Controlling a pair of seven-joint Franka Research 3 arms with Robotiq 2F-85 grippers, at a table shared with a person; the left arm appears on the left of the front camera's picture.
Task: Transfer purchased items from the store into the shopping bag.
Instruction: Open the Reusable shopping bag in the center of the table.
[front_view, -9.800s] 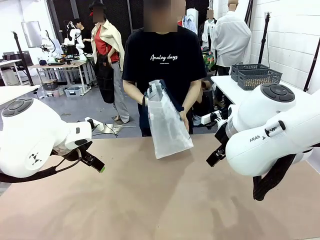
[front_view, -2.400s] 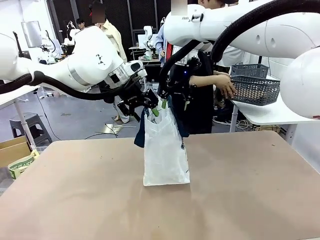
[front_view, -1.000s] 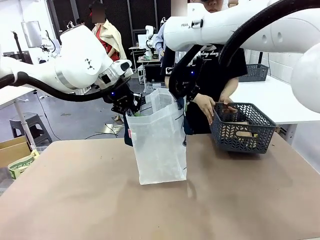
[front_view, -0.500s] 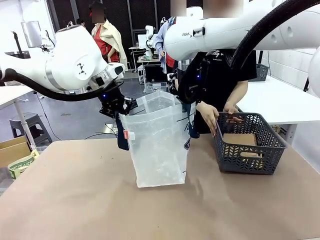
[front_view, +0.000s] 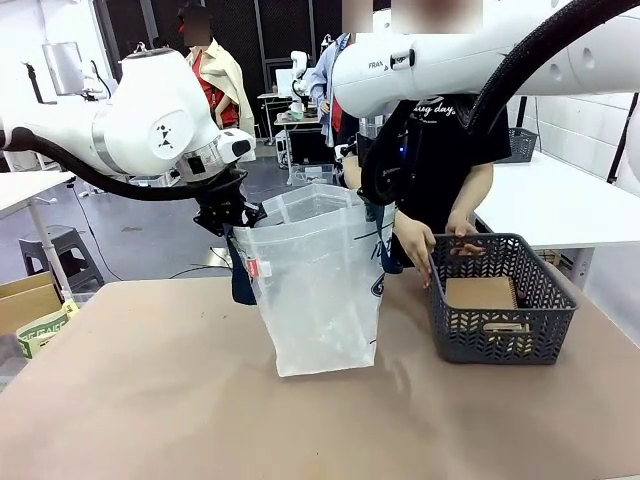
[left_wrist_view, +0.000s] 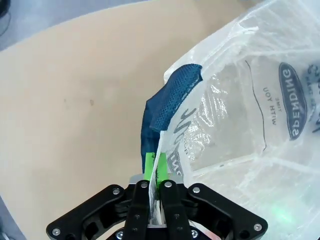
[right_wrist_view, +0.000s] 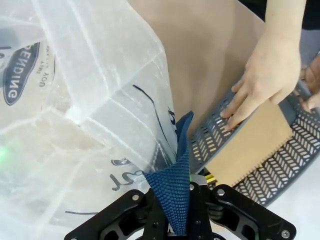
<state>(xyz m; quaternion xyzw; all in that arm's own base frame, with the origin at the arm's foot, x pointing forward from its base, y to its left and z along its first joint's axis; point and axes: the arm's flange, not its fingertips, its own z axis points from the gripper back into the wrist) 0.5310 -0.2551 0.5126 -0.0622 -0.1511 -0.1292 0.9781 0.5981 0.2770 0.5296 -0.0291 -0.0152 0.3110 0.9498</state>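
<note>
Now holding the shopping bag open on the table, pinching its rim in the left gripper and a navy strap in the right gripper. Waiting on the tan spiral notebook lying in the store just beside; next likely needing a steady, wide mouth.

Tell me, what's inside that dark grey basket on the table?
A flat tan spiral notebook lies inside the basket. Anything beneath it or low behind the front wall is covered, so smaller pieces can't be ruled out.
</note>
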